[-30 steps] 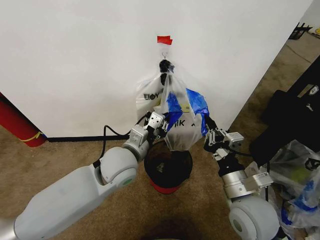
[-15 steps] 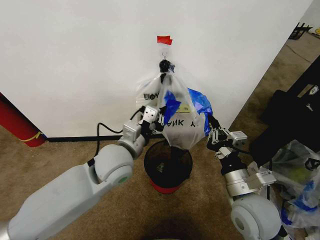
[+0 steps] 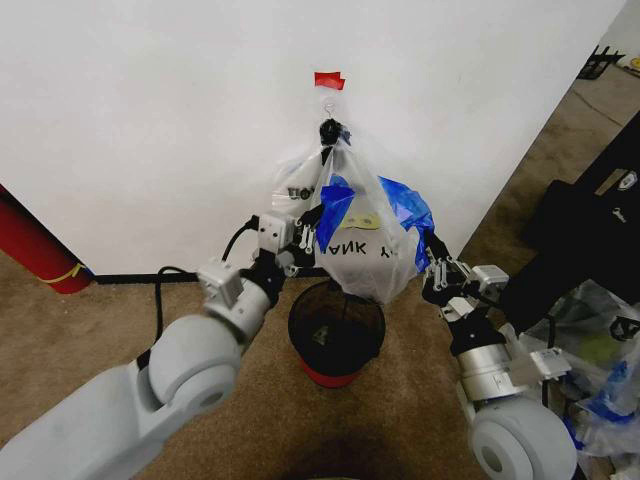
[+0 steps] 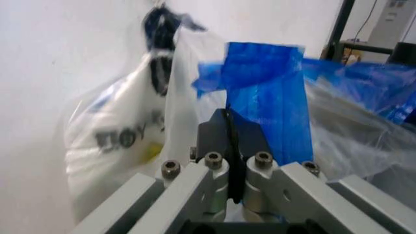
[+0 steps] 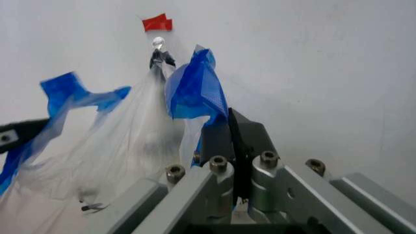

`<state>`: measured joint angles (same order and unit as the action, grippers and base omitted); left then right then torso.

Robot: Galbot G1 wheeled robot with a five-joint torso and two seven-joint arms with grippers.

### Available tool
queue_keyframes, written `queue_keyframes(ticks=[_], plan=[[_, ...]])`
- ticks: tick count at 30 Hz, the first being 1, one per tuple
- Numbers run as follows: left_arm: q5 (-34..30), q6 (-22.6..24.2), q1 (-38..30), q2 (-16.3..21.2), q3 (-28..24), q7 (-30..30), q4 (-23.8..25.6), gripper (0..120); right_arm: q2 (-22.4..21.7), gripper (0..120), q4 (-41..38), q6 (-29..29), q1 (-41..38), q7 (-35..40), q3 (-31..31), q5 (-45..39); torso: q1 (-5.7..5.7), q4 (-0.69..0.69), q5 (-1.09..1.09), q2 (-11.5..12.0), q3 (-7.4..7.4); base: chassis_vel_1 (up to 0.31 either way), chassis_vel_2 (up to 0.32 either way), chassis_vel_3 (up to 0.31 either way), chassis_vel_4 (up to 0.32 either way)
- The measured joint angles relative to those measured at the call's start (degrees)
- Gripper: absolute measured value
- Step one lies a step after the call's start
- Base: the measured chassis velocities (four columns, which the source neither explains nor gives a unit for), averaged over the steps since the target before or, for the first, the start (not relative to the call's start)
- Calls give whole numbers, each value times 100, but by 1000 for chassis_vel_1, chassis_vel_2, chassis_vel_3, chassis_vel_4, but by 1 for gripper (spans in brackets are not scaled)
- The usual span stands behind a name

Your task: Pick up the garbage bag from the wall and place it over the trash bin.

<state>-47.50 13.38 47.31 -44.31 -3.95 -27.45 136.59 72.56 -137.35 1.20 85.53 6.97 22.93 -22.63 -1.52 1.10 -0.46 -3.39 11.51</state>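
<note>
1. Left arm has risen and moved outward since a second ago, the bag's [image 3: 365, 245] bottom staying at about the same height above the bin [image 3: 336, 330].
2. Left gripper [image 3: 305, 232] is clamped on a blue patch at the bag's left edge.
3. Right gripper [image 3: 432, 262] pinches the blue edge on the bag's right side.
4. Bag hangs from the hook [image 3: 327, 108] on the wall [image 3: 150, 130], under the red tape [image 3: 329, 80].
5. Bin stands on the floor by the wall, directly below the bag.

A plain white wall [image 3: 150, 120] with a black baseboard [image 3: 140, 277] meets a brown carpeted floor [image 3: 110, 320]. A red cylinder [image 3: 35, 250] leans at the left, and black cases [image 3: 585, 215] sit at the right.
</note>
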Motion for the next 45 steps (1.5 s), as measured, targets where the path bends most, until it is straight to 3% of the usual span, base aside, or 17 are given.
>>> queue_keyframes(ticks=[13, 21, 33, 45], plan=[[204, -99, 1513, 90, 651, 62, 370, 0, 192, 0, -12, -439, 844, -151, -72, 698, 0, 1, 0, 0, 0, 0, 0, 0, 0], [467, -212, 2017, 70, 875, 103, 551, 0, 197, 0, -114, -620, 1161, -210, -40, 846, 0, 0, 0, 0, 0, 0, 0, 0, 0], [-94, -265, 1531, 85, 1348, 24, 680, 0, 17, 0, -602, -436, 1151, -195, 291, 507, -1, 0, 1, 0, 1, 0, 0, 0, 0], [-480, -292, 945, 126, 1343, 36, 678, 0, -173, 0, -605, -208, 1118, -244, 691, 216, 0, 0, 1, 0, 1, 0, 0, 0, 0]])
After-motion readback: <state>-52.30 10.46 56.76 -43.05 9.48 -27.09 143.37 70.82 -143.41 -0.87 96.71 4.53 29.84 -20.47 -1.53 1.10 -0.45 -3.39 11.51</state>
